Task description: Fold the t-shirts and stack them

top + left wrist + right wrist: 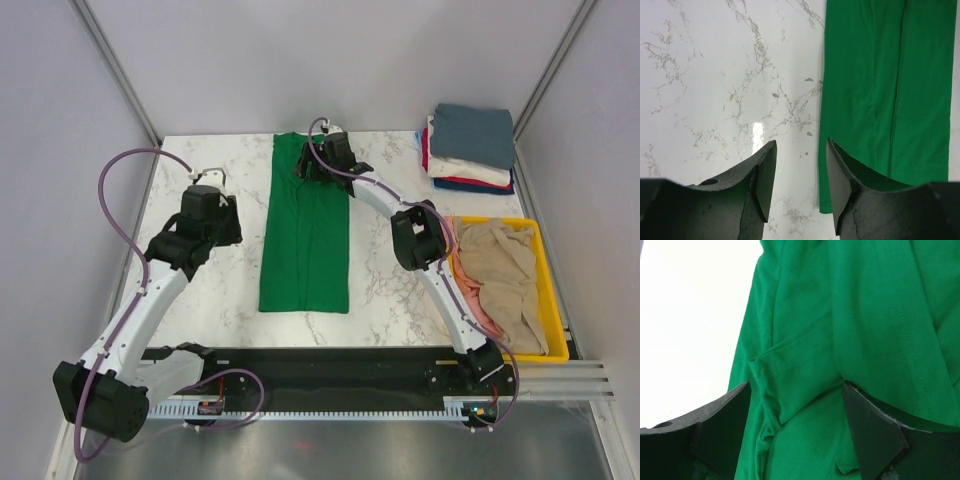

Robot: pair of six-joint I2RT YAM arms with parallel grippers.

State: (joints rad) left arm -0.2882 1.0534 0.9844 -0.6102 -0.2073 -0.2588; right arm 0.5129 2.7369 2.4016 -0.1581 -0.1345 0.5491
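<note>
A bright green t-shirt [305, 250] lies in the middle of the marble table, folded lengthwise into a long narrow strip. My right gripper [312, 166] hangs over its far end, open. In the right wrist view its fingers [796, 386] straddle a folded-in sleeve [795, 375] without pinching it. My left gripper [230, 216] is to the left of the strip, open and empty. In the left wrist view, bare marble shows between the gripper's fingers [800, 146], and the shirt's left edge [880, 90] runs beside the right finger. Folded t-shirts [473, 135] are stacked at the back right, slate blue on top.
A yellow bin [556, 300] stands at the right edge of the table. It holds a crumpled beige t-shirt [505, 270] and a salmon pink one [478, 305]. The right arm's elbow [420, 238] reaches past the bin's left side. Grey walls enclose the table.
</note>
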